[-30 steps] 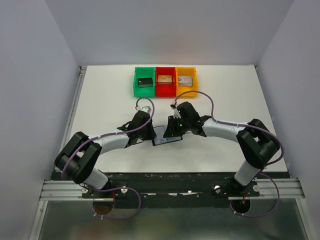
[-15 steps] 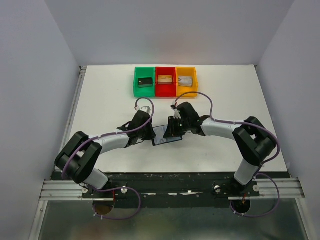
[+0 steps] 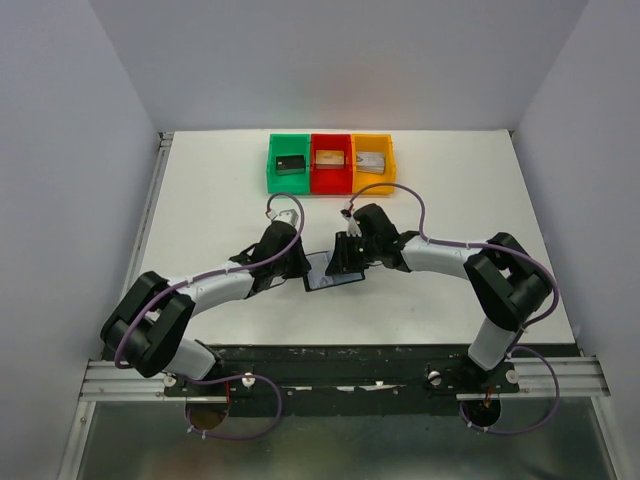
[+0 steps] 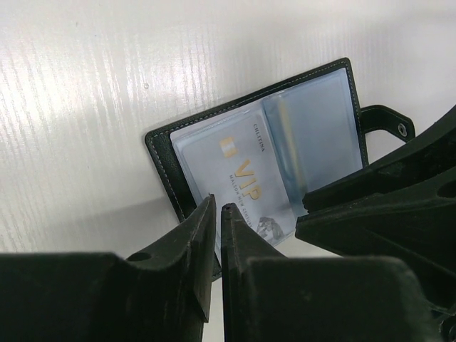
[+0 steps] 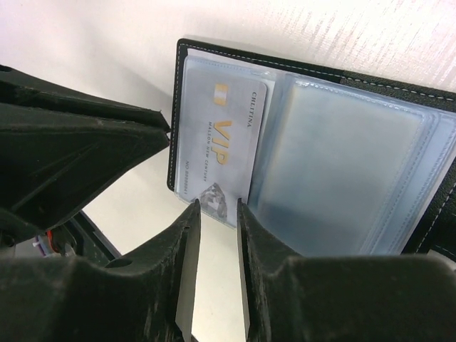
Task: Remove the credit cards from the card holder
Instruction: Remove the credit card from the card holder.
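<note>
Evidently the first card is the one being worked on. From above, the card holder (image 3: 330, 273) lies open on the table (image 3: 460, 180). The left gripper (image 3: 297, 266) is at its 9 o'clock and the right gripper (image 3: 346, 258) at its 2 o'clock, with a row of coloured bins (image 3: 331, 187) well apart at 12 o'clock. Through the left wrist camera, a pale silver-grey card (image 4: 239, 178) lies on one leaf of the holder. The left jaws stand at its 6 o'clock edge with only a slit between them, and I cannot tell whether they pinch anything. Through the right wrist camera, the right jaws stand a little apart and empty, their gap at the card's 6 o'clock corner. I judge no card is out yet. Next, one gripper should pin the holder while the other catches the card's edge and draws it clear.
</note>
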`<state>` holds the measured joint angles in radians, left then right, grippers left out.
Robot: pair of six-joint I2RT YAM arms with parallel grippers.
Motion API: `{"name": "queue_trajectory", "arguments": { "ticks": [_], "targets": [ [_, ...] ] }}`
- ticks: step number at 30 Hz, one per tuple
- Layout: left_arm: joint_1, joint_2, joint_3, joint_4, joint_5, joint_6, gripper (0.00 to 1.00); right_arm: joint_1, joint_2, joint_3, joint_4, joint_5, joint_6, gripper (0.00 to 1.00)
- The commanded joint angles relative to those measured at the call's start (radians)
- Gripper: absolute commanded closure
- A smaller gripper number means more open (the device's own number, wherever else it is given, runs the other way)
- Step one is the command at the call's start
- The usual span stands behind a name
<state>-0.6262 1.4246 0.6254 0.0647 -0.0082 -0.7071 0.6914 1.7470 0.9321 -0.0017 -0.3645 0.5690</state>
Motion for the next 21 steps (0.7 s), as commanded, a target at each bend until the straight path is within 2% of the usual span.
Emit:
{"name": "queue_trajectory", "arguments": {
  "ticks": [1,21],
  "targets": [
    [0.0,0.008,-0.006,-0.005,-0.022,0.008,0.78,-0.007,0.002,0.03,0.016,-0.031,0.003,0.65],
    [-0.001,0.079,0.013,-0.057,-0.053,0.014,0.88,-0.018,0.065,0.04,0.016,-0.03,0.002,0.64]
  ]
}}
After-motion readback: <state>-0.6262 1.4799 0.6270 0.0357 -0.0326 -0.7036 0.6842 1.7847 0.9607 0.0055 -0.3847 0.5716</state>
